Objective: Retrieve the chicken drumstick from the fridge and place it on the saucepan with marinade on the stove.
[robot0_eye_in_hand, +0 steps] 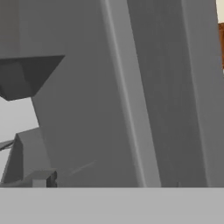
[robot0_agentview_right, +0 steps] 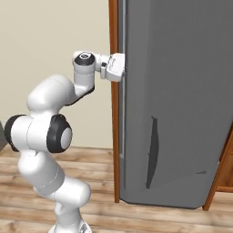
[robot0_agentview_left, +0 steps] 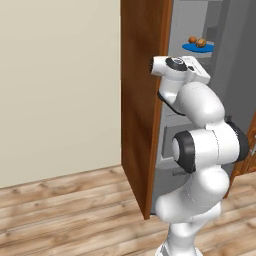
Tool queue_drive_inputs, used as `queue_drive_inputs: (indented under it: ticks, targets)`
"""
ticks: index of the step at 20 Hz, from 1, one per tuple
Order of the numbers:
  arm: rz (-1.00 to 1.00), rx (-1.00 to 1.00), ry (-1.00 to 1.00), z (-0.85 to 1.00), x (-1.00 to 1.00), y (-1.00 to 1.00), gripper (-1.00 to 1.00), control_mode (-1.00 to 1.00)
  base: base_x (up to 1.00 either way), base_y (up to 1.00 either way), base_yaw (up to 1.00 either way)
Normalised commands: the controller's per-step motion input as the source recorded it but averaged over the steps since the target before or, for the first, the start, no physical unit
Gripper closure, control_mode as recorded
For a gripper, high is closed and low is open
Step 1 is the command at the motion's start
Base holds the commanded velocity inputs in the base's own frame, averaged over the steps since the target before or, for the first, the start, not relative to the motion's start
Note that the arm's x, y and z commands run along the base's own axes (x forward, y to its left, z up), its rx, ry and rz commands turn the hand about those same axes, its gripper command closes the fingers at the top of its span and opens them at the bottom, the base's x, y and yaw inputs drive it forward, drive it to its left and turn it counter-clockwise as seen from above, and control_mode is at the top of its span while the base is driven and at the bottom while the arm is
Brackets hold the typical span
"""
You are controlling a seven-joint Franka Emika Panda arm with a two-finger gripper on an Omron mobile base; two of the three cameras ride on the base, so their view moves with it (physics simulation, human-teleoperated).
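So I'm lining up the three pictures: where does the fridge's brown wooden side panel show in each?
Left base view: the side panel is the tall brown slab at centre, left of the open fridge interior.
Right base view: a narrow brown strip along the grey door's left edge.
Hand view: a brown sliver at the upper right edge.
Shared landmark: the fridge's grey surfaces, beside the panel in all three.

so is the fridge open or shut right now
Open. In the left base view the fridge interior shows past the wooden side panel, with a blue plate of orange-brown food on a shelf inside.
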Motion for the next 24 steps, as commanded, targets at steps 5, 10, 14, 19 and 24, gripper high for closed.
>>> queue_drive_inputs:
  ticks: [5, 10, 14, 19, 24]
  targets:
    - [-0.24, 0.00, 0.00, 0.00, -0.37, -0.66, -1.00, -1.00, 0.00, 0.00, 0.00]
    - [-0.28, 0.00, 0.00, 0.00, -0.59, -0.78, -1.00, -1.00, 0.00, 0.00, 0.00]
    - [-0.28, 0.00, 0.00, 0.00, -0.63, -0.85, -1.00, -1.00, 0.00, 0.00, 0.00]
    - [-0.25, 0.00, 0.00, 0.00, -0.64, -0.93, -1.00, -1.00, 0.00, 0.00, 0.00]
    - [-0.18, 0.00, 0.00, 0.00, -0.55, -0.88, -1.00, -1.00, 0.00, 0.00, 0.00]
